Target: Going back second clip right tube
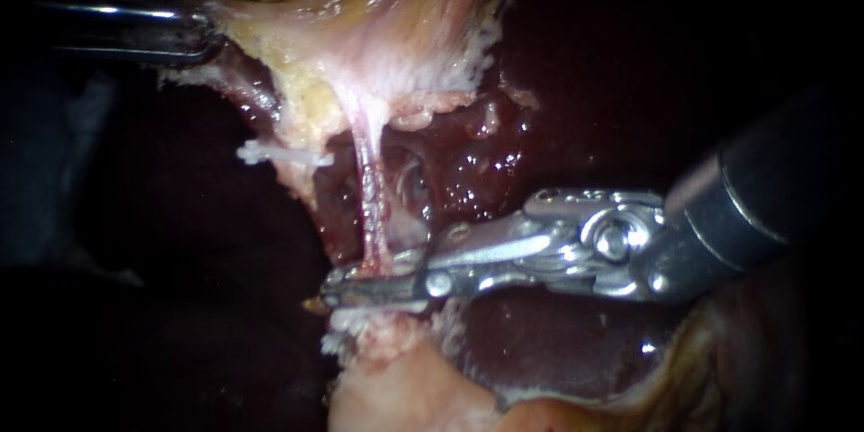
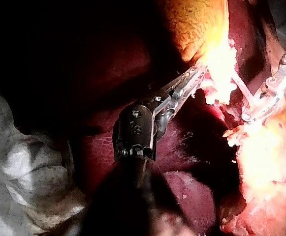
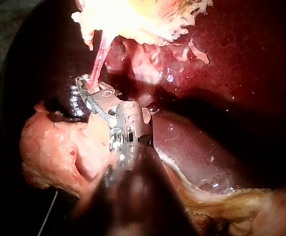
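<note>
In the endoscope view the left instrument (image 1: 209, 34) enters at 10 o'clock. Its jaws are pressed together on the pale edge of the gallbladder (image 1: 360, 0) and hold it up toward 12. From that edge the right tube (image 1: 369, 189) runs taut down to the centre. The right instrument (image 1: 346, 291) comes in from 3 o'clock, and its jaws lie close together, pinching the foot of the tube. A white clip (image 1: 279, 155) sits at 9 o'clock from the tube, against the fatty edge. I cannot tell what it grips.

As I judge it, backing off well means spreading the jaws fully first. The instrument then slides out along its own shaft toward 3 o'clock, so nothing drags the stretched tube sideways. The liver (image 1: 558, 351) lies close under the shaft at 5 o'clock, and a pale mound (image 1: 387, 378) crowds 6. The only free room is the dark space beyond the tips at 9.

In the left wrist view the left instrument (image 2: 194, 78) clamps the bright gallbladder (image 2: 202, 29) fringe at its 12 o'clock. At its 2 o'clock the right instrument (image 2: 251, 114) meets the right tube (image 2: 240, 88). The two tips are near but apart.

In the right wrist view the right instrument (image 3: 91, 88) has the right tube (image 3: 99, 56) running dead ahead out of its tip. The pale mound (image 3: 59, 147) touches the instrument at its 9 o'clock, and the liver (image 3: 231, 59) spreads wide at its 3. That leaves little clearance alongside the shaft.
</note>
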You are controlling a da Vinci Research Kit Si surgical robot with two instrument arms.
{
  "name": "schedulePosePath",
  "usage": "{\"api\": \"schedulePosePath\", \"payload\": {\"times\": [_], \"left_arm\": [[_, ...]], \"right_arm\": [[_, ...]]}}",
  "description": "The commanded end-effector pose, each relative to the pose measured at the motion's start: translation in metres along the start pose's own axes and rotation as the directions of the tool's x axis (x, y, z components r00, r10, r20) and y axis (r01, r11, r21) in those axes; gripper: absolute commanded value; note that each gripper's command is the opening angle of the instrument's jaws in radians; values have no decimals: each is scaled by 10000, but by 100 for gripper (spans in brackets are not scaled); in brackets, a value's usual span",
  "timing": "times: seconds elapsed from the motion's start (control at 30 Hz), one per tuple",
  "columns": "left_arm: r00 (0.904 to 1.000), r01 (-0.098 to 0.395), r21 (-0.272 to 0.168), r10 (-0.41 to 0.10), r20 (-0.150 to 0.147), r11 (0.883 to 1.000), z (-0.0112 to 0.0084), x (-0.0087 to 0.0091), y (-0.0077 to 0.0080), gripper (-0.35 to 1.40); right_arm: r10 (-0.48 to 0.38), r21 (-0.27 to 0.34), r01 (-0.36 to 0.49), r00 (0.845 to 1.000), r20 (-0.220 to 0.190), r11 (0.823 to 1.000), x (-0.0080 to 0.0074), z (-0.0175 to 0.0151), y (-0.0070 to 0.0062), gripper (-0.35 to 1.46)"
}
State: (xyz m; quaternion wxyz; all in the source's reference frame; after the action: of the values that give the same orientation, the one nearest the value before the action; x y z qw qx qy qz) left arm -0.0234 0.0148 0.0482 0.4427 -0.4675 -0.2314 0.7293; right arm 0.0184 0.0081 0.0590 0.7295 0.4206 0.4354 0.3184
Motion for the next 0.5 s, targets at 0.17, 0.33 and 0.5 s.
{"api": "schedulePosePath", "payload": {"times": [0.17,0.33,0.5], "left_arm": [[10000,-2,-1,2,1,10000,0,0,0,-35],[10000,-3,-3,3,2,10000,0,0,0,-35],[10000,-3,-2,3,2,10000,0,0,0,-35]], "right_arm": [[-12,31,12,10000,56,10000,0,0,1,-35],[-49,393,68,9988,-483,9992,1,3,2,26],[-111,814,186,9958,-911,9965,2,7,2,41]]}}
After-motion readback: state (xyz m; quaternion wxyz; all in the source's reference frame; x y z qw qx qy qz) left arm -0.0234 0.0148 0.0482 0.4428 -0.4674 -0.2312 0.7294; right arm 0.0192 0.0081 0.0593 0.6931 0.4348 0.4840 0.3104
